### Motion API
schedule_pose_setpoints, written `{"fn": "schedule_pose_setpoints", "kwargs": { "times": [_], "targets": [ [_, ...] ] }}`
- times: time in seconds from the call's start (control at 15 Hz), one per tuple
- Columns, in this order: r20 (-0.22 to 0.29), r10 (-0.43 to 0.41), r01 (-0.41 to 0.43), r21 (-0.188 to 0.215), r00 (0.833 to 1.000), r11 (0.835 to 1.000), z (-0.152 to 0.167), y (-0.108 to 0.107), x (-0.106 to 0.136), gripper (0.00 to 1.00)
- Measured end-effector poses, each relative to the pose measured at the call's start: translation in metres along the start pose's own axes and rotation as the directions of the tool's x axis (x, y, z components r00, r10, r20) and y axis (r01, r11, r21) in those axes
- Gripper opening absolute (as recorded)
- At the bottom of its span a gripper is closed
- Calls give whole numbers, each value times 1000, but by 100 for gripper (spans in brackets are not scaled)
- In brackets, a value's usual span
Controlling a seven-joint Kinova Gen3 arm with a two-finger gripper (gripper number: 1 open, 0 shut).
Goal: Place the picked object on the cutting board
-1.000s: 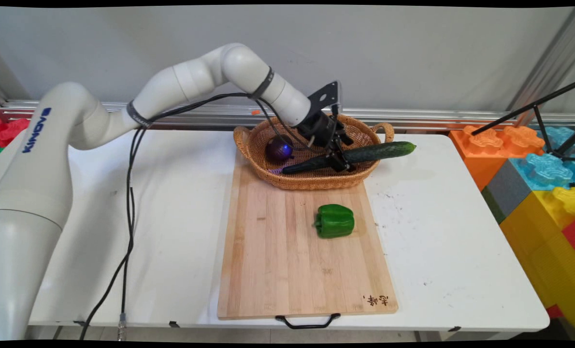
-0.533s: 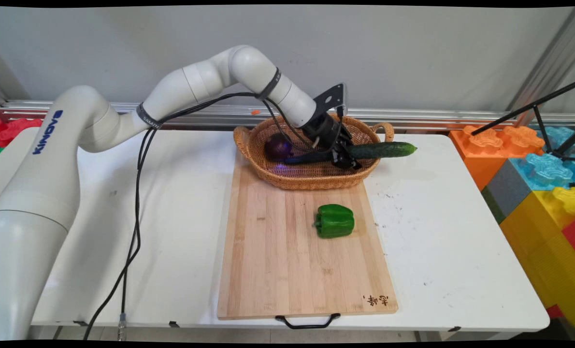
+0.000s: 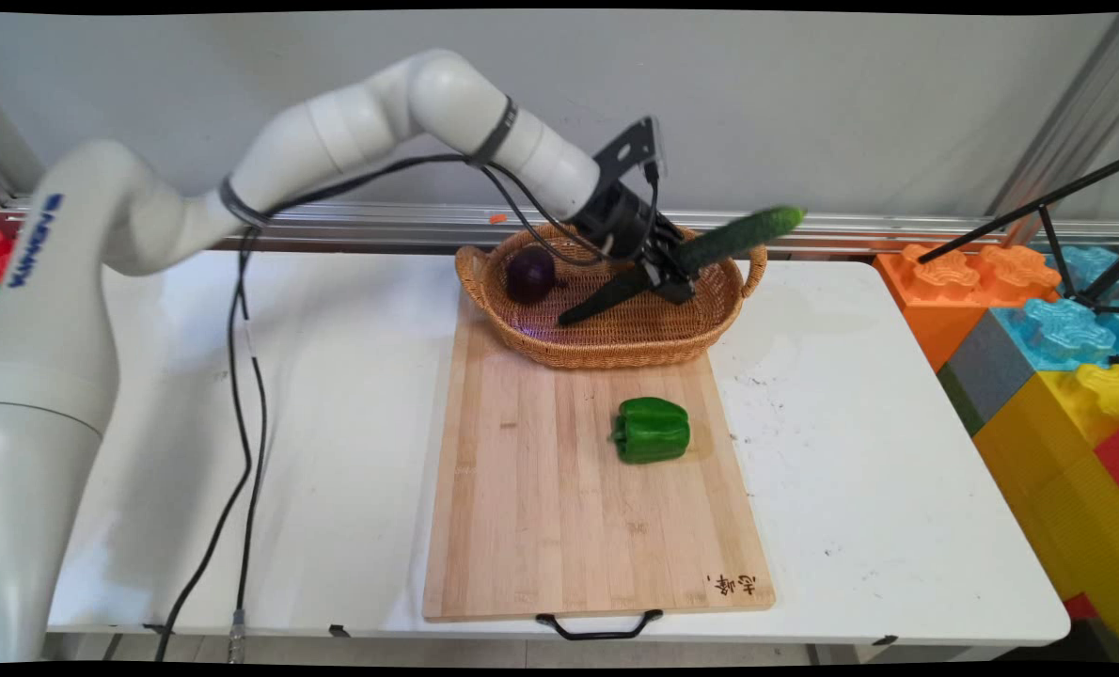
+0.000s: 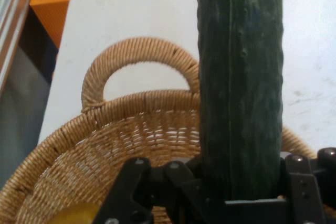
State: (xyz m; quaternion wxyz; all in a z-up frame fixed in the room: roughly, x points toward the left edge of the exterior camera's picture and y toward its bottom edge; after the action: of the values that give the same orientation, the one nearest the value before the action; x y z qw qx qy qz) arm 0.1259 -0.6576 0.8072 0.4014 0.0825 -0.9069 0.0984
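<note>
Tilting higher since before: tool-gripped cucumber [image 3: 701,254]

So in the hand view the long dark green cucumber [image 4: 240,77] runs off the top edge at 12 o'clock, and its lower end is buried behind the black two-finger gripper [image 4: 239,195]. The woven wicker basket [image 4: 126,129] gets cropped around 7 o'clock.

angled main, close hand view, shared basket [image 3: 606,348]

Bumpy cucumber [image 4: 240,77], woven wicker basket [image 3: 606,353], wooden board [image 3: 559,508].
</note>
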Motion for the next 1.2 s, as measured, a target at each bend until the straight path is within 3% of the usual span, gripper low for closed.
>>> {"fn": "schedule_pose_setpoints", "kwargs": {
  "times": [0.27, 0.6, 0.93, 1.2],
  "targets": [
    [-9, -29, 30, 15, 1000, 999, -37, 23, 16, 0],
    [9, -30, 30, -2, 1000, 1000, -73, 63, 34, 0],
    [16, 19, -18, -13, 1000, 1000, -93, 98, 58, 0],
    [26, 76, -76, 3, 997, 997, -101, 116, 77, 0]
  ]
}}
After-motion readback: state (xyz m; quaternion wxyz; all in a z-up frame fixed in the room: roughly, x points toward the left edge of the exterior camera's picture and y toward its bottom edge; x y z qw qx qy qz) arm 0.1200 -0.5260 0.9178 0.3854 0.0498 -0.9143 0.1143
